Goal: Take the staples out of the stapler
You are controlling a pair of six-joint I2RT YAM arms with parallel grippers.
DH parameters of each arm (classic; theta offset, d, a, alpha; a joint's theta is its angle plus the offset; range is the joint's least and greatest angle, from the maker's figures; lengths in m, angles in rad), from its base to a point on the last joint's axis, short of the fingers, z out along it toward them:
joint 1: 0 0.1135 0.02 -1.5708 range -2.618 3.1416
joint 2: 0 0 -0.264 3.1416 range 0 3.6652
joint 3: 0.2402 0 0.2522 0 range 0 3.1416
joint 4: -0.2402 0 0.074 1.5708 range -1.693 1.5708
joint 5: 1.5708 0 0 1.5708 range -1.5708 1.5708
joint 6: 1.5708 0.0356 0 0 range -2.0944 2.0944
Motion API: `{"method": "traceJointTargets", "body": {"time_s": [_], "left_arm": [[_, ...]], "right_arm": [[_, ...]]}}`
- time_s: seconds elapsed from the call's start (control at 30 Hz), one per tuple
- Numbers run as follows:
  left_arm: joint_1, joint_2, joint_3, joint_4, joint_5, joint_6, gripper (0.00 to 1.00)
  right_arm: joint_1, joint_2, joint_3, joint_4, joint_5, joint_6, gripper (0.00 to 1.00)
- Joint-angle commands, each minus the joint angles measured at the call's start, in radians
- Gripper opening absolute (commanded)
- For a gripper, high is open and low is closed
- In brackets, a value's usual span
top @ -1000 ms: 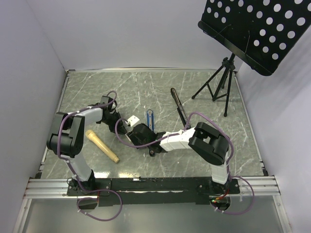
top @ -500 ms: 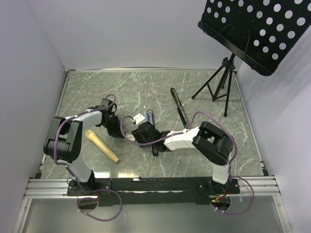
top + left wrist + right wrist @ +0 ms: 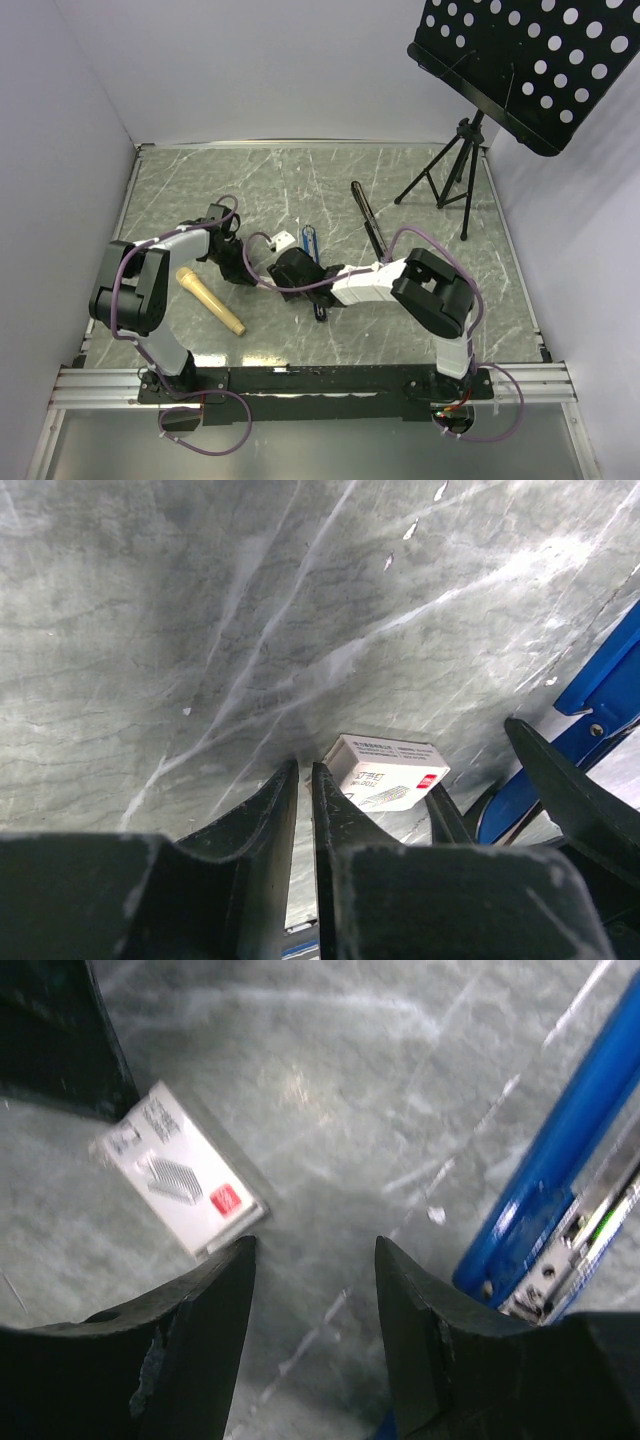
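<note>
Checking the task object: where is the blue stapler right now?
In the top view, the blue stapler lies mid-table, just right of the small white box and partly beneath the right gripper.

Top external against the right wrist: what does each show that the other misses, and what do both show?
Only top external: the tan stick and the music stand. Only right wrist: the silvery rail, the print on the box, and the open gap between the fingers. Both: that box, the blue stapler and the right gripper near them.
</note>
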State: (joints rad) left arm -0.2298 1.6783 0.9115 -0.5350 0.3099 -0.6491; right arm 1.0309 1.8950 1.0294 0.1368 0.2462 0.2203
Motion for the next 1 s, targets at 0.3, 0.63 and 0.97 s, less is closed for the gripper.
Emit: {"method": "traceJointTargets", "body": {"time_s": [0.3,0.63,0.97], "left_arm": [[-0.003,-0.064,-0.109,0.015,0.034,-0.066,0.19],[0.171,-0.221,-0.01,-0.02,-0.003,-0.064,0.18],[0.317,-0.511,0.0,0.035,-0.192,-0.043,0.36]], "right_arm": [[-0.055,0.012,0.06,-0.132,-0.013,0.114,0.57],[-0.065,-0.08,0.132,-0.262,-0.028,0.197,0.59],[-0.029,-0.054,0.233,-0.344,-0.002,0.31,0.7]]}}
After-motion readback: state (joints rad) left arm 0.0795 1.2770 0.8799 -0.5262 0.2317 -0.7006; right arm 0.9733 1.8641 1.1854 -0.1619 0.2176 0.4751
